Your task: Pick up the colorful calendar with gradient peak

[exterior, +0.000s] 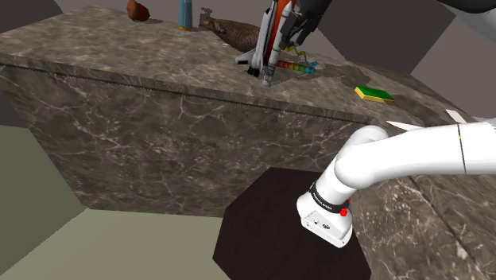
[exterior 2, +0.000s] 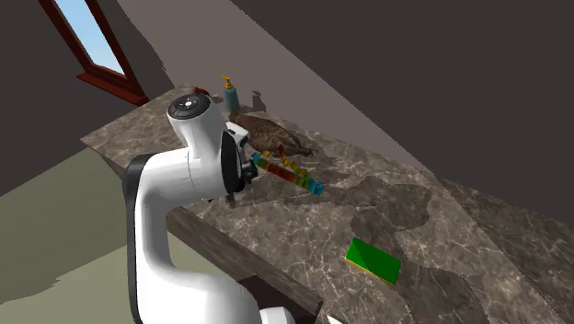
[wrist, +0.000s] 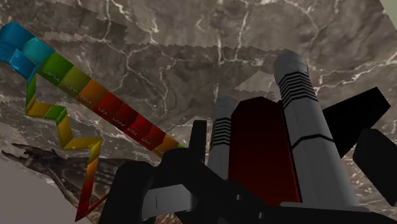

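The calendar (exterior 2: 287, 172) is lying flat on the veined marble table (exterior: 159, 103), a long rainbow strip with a zigzag fold. Its long axis is running from a blue end nearest the gripper (exterior: 292, 32) to a blue end pointing away. The gripper is around an upright shuttle model (wrist: 264, 146) with grey cylindrical boosters. I cannot tell whether the gripper is clenched or released.

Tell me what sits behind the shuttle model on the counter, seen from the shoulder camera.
The rainbow calendar pokes out from behind the shuttle model, lying on the marble counter. A brown bird-like figure lies further back. The shuttle covers the calendar's other end.
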You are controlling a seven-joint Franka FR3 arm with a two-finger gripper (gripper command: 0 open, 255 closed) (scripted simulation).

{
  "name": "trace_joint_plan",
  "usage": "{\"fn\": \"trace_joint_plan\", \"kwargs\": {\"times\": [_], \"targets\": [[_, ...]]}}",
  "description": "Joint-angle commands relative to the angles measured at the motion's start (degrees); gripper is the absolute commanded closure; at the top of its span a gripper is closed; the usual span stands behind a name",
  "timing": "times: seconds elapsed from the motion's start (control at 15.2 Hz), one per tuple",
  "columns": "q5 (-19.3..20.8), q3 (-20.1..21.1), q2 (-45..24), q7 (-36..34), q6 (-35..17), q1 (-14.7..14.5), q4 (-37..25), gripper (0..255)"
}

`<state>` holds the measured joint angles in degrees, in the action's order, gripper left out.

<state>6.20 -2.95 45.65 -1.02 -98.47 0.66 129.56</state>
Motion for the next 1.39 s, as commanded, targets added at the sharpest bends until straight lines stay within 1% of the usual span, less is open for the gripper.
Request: {"fn": "trace_joint_plan", "kwargs": {"times": [0.0,0.33,0.53,0.66,0.79,0.92,1.06,1.12,1.32], "targets": [[0.0,0.0,0.0,0.0,0.0,0.0,0.0,0],[1.5,-12.01,-2.71,19.79,-1.92,-3.73,-1.77,0],[1.4,-19.31,-6.57,31.78,-2.44,-6.76,-5.16,0],[0.72,-24.33,-9.98,39.86,-2.41,-9.3,-8.33,0],[-0.68,-29.49,-14.1,48.15,-2.04,-12.16,-12.2,0],[-2.94,-35.0,-18.99,56.74,-1.24,-15.4,-16.76,0],[-6.4,-41.07,-24.9,65.83,0.11,-18.95,-22.02,0],[-8.08,-43.5,-27.42,69.36,0.79,-20.29,-24.14,0],[-7.82,-43.39,-26.98,69.61,-1.48,-19.91,-21.46,0]]}}
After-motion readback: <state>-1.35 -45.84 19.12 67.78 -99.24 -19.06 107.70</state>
